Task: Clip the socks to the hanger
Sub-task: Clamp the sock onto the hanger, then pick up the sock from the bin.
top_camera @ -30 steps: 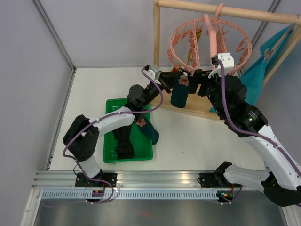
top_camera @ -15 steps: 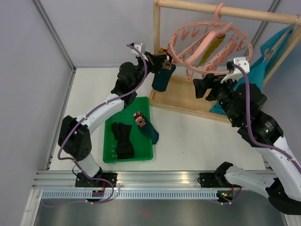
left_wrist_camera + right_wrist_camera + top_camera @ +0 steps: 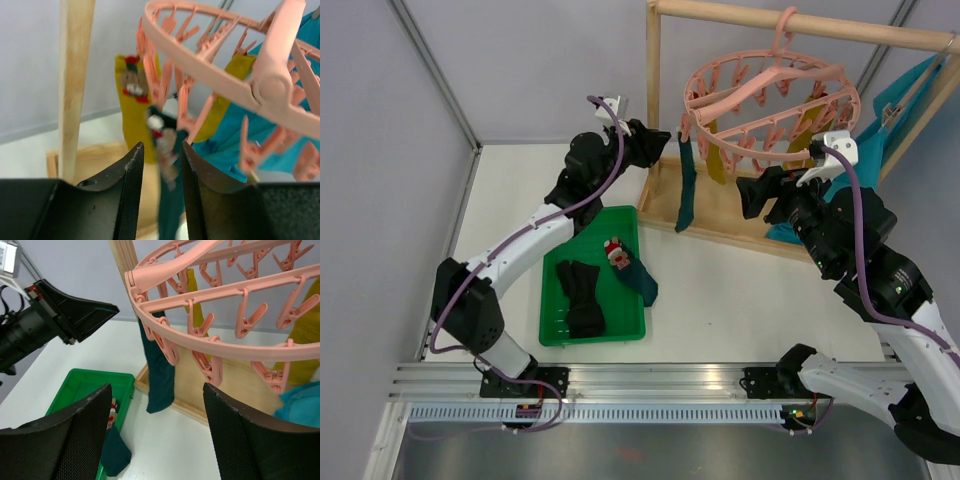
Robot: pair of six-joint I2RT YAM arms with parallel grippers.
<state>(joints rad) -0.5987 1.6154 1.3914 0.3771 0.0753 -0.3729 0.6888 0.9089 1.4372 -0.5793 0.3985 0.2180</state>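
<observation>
Teal sock (image 3: 686, 190) clipped to hanger (image 3: 760, 86), upper centre, just beyond left gripper (image 3: 663, 138), jaws parted, empty; right gripper (image 3: 157, 390) spread wide, nothing gripped.

Robotics lab test cell. Plain grey partition walls (image 3: 520, 70) enclose a white table (image 3: 720, 290). The left arm (image 3: 520, 250) and right arm (image 3: 880, 290) are bolted to an aluminium rail (image 3: 650, 383) at 6 o'clock, and a wooden rack (image 3: 653, 90) stands at 1 o'clock.
</observation>
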